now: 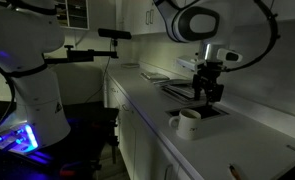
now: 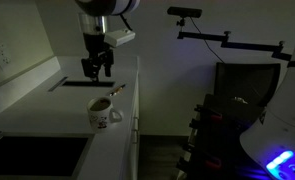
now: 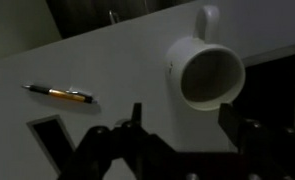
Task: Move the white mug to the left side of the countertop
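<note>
The white mug (image 1: 189,121) stands upright on the white countertop (image 1: 147,97), close to its front edge, handle to one side. It shows in both exterior views (image 2: 102,113). In the wrist view the mug (image 3: 207,75) is seen from above, its mouth open, handle pointing away. My gripper (image 1: 209,88) hangs above the counter between the two dark inset panels (image 1: 192,100), a short way behind the mug and not touching it (image 2: 97,68). Its fingers (image 3: 184,125) are spread apart and empty, with the mug's rim just beyond them.
A pen (image 2: 115,92) lies on the counter near the mug, also in the wrist view (image 3: 59,94). Flat items (image 1: 153,75) lie farther along the counter. A white robot base with blue light (image 1: 32,95), a camera boom (image 2: 192,13) and a chair (image 2: 237,90) stand beside the counter.
</note>
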Tool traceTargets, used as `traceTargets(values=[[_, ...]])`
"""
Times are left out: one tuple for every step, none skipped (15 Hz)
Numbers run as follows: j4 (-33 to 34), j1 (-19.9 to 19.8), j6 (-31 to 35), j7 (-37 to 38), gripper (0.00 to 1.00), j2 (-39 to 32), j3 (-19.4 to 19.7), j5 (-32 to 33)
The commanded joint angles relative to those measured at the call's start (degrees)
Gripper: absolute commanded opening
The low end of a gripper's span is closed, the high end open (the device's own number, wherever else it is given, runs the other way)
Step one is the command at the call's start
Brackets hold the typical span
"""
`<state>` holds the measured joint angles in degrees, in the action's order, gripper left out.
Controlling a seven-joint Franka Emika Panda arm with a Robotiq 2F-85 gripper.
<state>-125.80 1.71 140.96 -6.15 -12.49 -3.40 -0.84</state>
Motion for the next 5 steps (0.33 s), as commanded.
traceTargets(values=[[-0.2,-1.3,-8.3,-4.3,1.00,5.6,0.2,-1.7],[-0.5,-1.1,-8.4,-3.0,1.00,6.6,0.9,0.6],[-1.0,-0.8,-6.9,-1.6,1.00,7.4,1.4,3.5],[-1.2,-0.8,-6.6,-2.0,1.00,7.9,1.5,5.0],[-2.0,-1.0,-4.7,-4.3,1.00,8.3,1.3,5.1]])
